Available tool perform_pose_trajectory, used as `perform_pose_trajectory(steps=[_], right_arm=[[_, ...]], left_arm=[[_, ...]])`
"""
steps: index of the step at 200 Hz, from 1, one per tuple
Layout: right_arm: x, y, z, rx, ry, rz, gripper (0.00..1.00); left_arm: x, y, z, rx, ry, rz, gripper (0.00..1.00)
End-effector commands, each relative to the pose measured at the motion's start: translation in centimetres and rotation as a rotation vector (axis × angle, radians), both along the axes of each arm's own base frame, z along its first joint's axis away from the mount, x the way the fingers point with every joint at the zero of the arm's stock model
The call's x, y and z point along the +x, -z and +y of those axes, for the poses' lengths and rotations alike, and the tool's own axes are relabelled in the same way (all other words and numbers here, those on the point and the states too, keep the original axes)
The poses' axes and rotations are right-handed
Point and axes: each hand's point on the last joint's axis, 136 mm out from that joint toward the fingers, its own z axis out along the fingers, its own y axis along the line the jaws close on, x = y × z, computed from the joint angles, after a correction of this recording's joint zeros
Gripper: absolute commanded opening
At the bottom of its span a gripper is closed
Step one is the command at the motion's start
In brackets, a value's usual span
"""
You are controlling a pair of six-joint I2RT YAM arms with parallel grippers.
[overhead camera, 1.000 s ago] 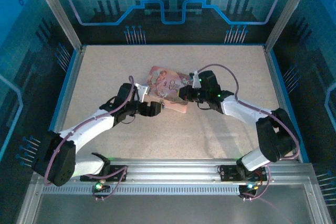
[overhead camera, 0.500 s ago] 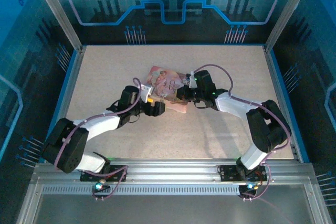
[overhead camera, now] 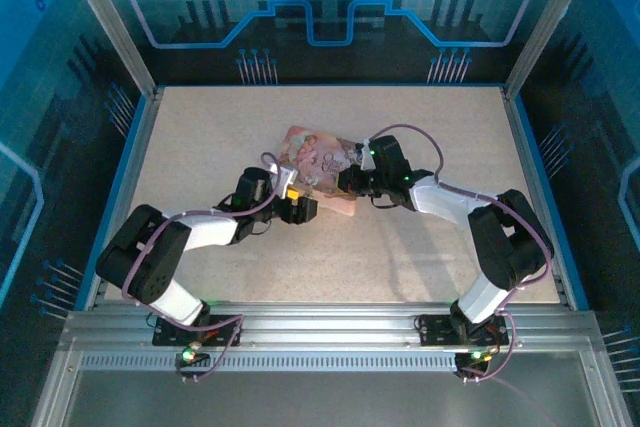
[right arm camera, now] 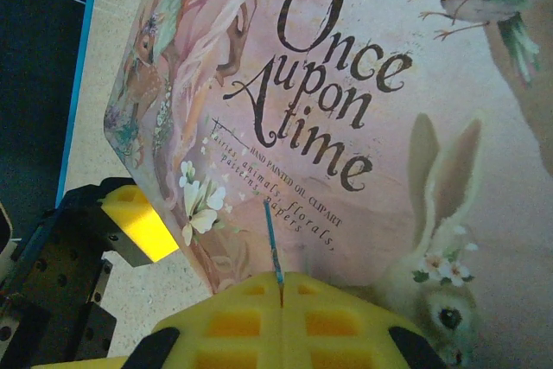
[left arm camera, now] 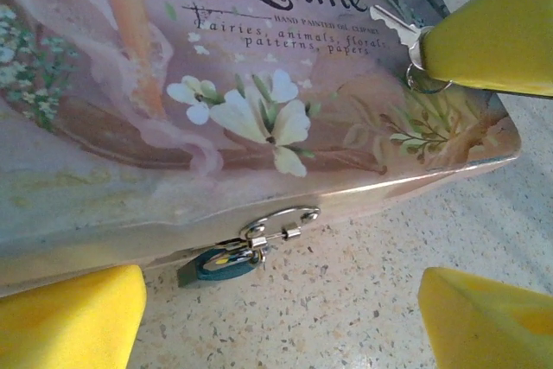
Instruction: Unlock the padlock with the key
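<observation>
My left fingers (left arm camera: pixel 73 317) spread before the box (left arm camera: pixel 259 66), padlock (left arm camera: pixel 226 258) on its front clasp (left arm camera: pixel 281 222), my right fingers (left arm camera: pixel 484 41) pinching the key (left arm camera: pixel 393 22) above it

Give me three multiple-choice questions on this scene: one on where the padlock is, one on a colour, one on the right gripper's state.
1. Where does the padlock hang?
A on the clasp at the box's front edge
B on top of the lid
C loose on the table

2. What colour are the gripper pads?
A red
B yellow
C green

3. What state is the right gripper in?
A open and empty
B shut on the padlock
C shut on the key

Answers:
1 A: the left wrist view shows it dangling from the clasp.
2 B: both wrist views show yellow pads.
3 C: the key's blade sticks out between its closed pads.
</observation>
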Motion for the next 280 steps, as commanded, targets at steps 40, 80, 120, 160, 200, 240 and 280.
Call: perform_pose_trajectory(steps=[40, 80, 120, 160, 200, 240, 280], right_arm=[[-0.7, 1.9, 0.0, -0.047, -0.021, 0.046, 0.0], [-0.8, 2.1, 0.0, -0.048, -0.022, 0.051, 0.0], [-0.7, 2.1, 0.2, -0.043, -0.026, 0.049, 0.0], [-0.6, 2.3, 0.4, -0.033, -0.024, 0.053, 0.0], [-0.6, 2.5, 0.4, -0.034, -0.024, 0.058, 0.0], [-0.8, 2.7, 0.4, -0.037, -0.024, 0.063, 0.0], [-0.7, 2.7, 0.5, -0.035, -0.024, 0.062, 0.0]], left_arm=[[-0.1, 1.5, -0.3, -0.041, 0.009, 0.003, 0.74], [0.3, 2.0, -0.8, -0.073, 0.004, 0.022, 0.64], [0.6, 2.2, -0.9, -0.079, -0.003, 0.032, 0.6], [0.8, 2.4, -1.0, -0.078, -0.002, 0.041, 0.57], [1.0, 2.5, -1.2, -0.075, -0.004, 0.046, 0.54], [1.1, 2.4, -1.5, -0.071, -0.006, 0.042, 0.52], [1.2, 2.2, -1.9, -0.063, -0.005, 0.035, 0.5]])
